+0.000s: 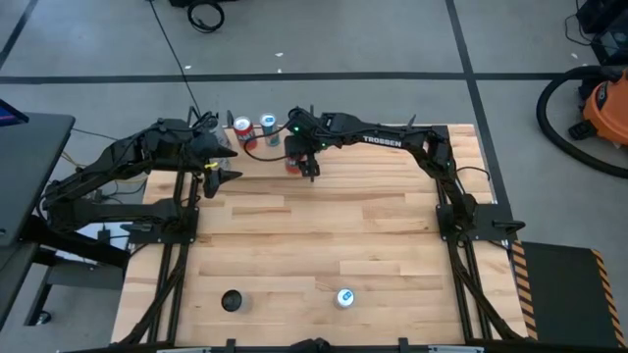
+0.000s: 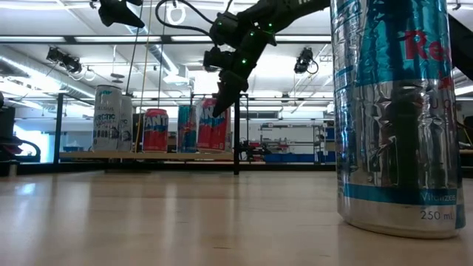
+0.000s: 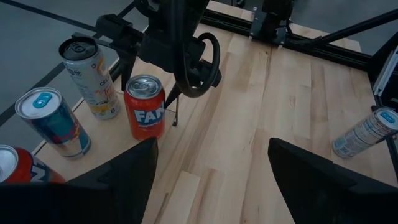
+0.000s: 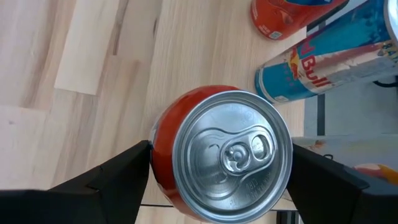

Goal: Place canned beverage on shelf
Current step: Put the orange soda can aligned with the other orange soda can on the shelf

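Release onto shelf (image 2: 133, 156): right gripper (image 1: 310, 169) astride red can (image 4: 221, 155), hold unclear; widen fully, rise straight, spare blue can (image 4: 323, 68). Left gripper (image 3: 212, 144) wide, empty, beside.

you've got a plank-patterned light wood tabletop (image 1: 324, 226) w/ a small pale wood shelf edged in thin black rods (image 2: 133, 156) at its far edge. on the shelf: red fanta can (image 3: 145, 107), tall pale can w/ yellow print (image 3: 91, 77), blue-silver red bull can (image 3: 52, 122), another red can (image 4: 221, 152). on the table's near side: blue-silver red bull can (image 1: 344, 297) & a black round object (image 1: 232, 300), well apart.
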`<state>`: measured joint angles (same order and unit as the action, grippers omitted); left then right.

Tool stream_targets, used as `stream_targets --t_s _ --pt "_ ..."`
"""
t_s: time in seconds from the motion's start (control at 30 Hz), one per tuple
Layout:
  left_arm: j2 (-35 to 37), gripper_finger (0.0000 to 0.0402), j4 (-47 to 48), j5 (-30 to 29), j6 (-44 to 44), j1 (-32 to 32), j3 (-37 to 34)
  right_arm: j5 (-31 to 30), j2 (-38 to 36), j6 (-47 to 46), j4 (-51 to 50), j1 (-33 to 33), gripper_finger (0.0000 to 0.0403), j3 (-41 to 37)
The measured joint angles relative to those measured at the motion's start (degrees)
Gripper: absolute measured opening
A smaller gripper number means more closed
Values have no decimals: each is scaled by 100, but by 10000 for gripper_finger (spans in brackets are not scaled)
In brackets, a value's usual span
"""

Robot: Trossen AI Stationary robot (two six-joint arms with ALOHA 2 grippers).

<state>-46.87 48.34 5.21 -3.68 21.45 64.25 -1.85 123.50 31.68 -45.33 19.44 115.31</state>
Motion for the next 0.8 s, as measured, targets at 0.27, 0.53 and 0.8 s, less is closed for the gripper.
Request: stream_targets --t_s 0.27,0.53,0.8 --pt "0 307 83 0 0 0 0 -2 0 2 55 26 386 11" --pt "0 307 168 0 -9 0 0 -361 -43 91 183 4 398 9" --pt "2 307 166 -3 -9 1 1 -611 -248 -273 -77 -136 399 395"
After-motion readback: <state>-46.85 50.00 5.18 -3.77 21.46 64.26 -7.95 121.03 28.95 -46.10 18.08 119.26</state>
